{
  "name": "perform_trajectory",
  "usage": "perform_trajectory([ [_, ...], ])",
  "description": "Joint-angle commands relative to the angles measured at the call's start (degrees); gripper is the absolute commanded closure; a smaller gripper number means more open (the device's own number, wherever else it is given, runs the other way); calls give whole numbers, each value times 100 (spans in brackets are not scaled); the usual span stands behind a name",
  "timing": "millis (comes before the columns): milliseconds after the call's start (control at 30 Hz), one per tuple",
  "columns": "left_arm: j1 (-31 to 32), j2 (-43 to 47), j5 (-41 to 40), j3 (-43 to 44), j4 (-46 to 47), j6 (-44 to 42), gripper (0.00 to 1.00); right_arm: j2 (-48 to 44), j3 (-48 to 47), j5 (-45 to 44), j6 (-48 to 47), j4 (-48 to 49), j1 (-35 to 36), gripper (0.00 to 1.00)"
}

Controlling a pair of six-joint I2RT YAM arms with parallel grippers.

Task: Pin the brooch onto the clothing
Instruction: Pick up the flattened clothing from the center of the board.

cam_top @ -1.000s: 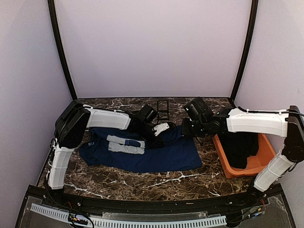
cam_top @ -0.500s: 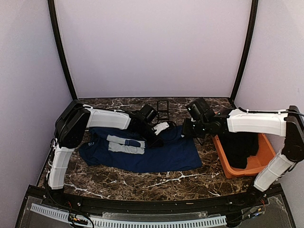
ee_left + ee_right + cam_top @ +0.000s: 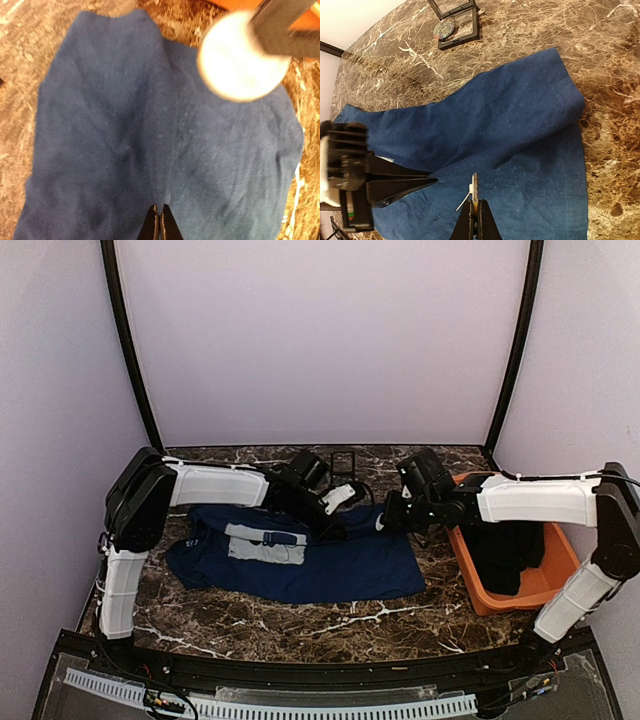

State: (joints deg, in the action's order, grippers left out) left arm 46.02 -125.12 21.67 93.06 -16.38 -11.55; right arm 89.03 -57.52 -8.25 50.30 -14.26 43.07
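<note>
The clothing, a navy T-shirt (image 3: 300,565) with a pale print, lies spread on the marble table. My left gripper (image 3: 159,219) is shut, pinching a raised fold of the shirt (image 3: 125,125) near its upper right part (image 3: 338,523). My right gripper (image 3: 475,204) is shut on the brooch (image 3: 475,187), held edge-on just above the shirt (image 3: 520,125), its pin sticking out to the left. In the left wrist view the brooch's white back (image 3: 243,56) hangs over the cloth at the upper right. The left gripper's fingers (image 3: 402,184) lie a short way left of the brooch.
An orange bin (image 3: 470,565) with a black garment (image 3: 505,550) stands at the right. An open black hinged case (image 3: 455,22) lies on the marble table (image 3: 300,625) behind the shirt, also seen as the case (image 3: 343,462) in the top view. Lilac walls enclose the back and sides.
My left gripper has closed onto a fold of the shirt and drawn it up slightly. My right gripper has turned slightly with the brooch.
</note>
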Motion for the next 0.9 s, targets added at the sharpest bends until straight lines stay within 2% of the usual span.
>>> perform_trajectory([
  [0, 3, 545, 137, -203, 116, 226, 99, 306, -212, 235, 102, 196, -46, 100],
  [867, 3, 795, 464, -502, 491, 405, 99, 885, -580, 262, 276, 158, -45, 100],
])
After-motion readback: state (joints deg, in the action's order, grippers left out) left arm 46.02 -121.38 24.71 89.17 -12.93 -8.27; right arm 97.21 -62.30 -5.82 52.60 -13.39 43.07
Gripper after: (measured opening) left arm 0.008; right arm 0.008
